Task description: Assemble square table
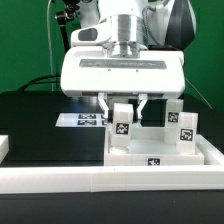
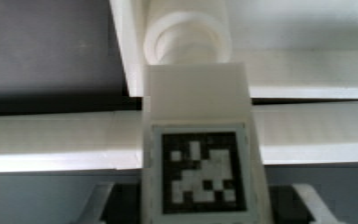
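Leg block [image 1: 121, 124] upright between pincer [image 1: 122, 107] fingers, above square top [image 1: 150, 155].

The tabletop [image 1: 30, 120] is black and matte. Directly on it lies the white square top [image 1: 160, 152], flat, toward the exterior view's right, with a tag on its near edge. Behind it, near the middle, a flat marker board [image 1: 82, 120] of tags lies on the dark surface. A long white rail [image 1: 100, 182] runs across the front edge, just beside the square top. A small white block [image 1: 4, 146] sits at the exterior view's left edge.
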Controlling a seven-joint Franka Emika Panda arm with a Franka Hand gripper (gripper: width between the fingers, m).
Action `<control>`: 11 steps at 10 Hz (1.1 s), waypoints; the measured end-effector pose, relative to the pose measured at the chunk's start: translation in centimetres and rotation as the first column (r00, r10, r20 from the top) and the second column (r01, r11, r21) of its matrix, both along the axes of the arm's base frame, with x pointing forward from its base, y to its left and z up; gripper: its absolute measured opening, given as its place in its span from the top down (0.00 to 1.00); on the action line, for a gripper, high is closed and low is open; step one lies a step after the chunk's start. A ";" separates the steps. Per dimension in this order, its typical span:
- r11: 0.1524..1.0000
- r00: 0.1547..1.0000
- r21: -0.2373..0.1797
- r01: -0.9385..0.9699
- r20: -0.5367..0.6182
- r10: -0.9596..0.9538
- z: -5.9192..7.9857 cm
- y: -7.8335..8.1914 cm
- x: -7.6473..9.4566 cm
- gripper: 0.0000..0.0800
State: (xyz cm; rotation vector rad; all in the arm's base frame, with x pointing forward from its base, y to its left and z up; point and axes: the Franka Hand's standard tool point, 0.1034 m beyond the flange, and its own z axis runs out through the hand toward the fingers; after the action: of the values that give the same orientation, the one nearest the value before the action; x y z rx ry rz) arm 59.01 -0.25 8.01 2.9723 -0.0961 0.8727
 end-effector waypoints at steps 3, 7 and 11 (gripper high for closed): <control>1.000 1.000 -0.009 0.006 0.023 -0.006 -0.1 -0.1 -0.6 0.64; 1.000 1.000 -0.005 0.007 0.015 -0.007 -0.1 -0.2 -0.5 0.64; 1.000 1.000 0.005 0.007 -0.009 -0.007 -0.1 -0.2 -0.2 0.64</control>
State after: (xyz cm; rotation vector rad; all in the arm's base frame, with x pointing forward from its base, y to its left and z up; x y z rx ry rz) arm 58.76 -0.49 7.89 2.9785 -0.1089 0.8598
